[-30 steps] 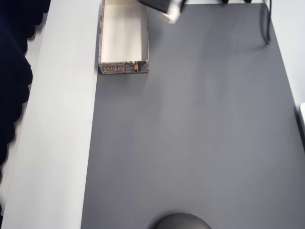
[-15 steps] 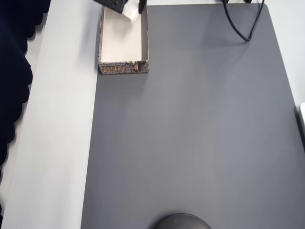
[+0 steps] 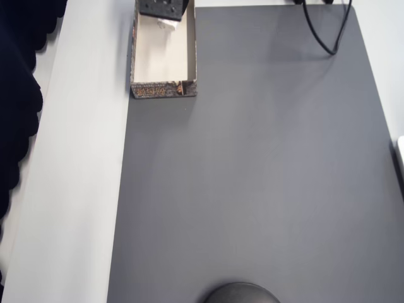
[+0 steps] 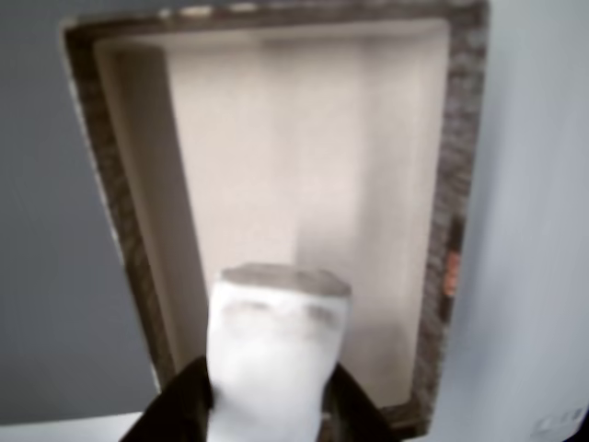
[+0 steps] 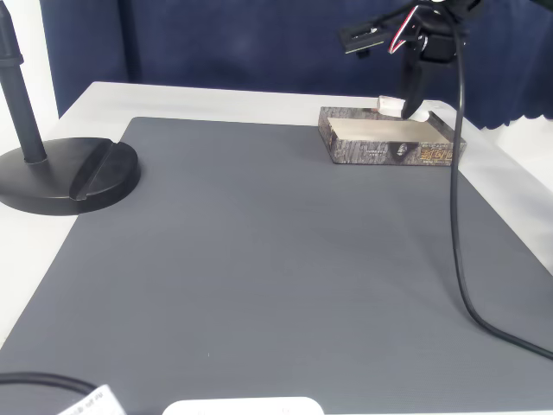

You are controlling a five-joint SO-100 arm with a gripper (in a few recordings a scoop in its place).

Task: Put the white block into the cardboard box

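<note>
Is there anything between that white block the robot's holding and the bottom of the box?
Nothing: in the wrist view the white block hangs above the cardboard box, whose cream floor is bare.

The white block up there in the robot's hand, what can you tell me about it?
The white block is a small, plain, smooth oblong with rounded corners. The hand grips its lower end between two dark fingers, and the free end sticks out over the cream inside of the cardboard box. In the fixed view it hangs just above the box's rim, near its far end. It has not been let go yet.

Lab bench – grey mat (image 5: 259, 259), black camera stand (image 5: 52, 164), blue curtain (image 5: 216, 43)
</note>
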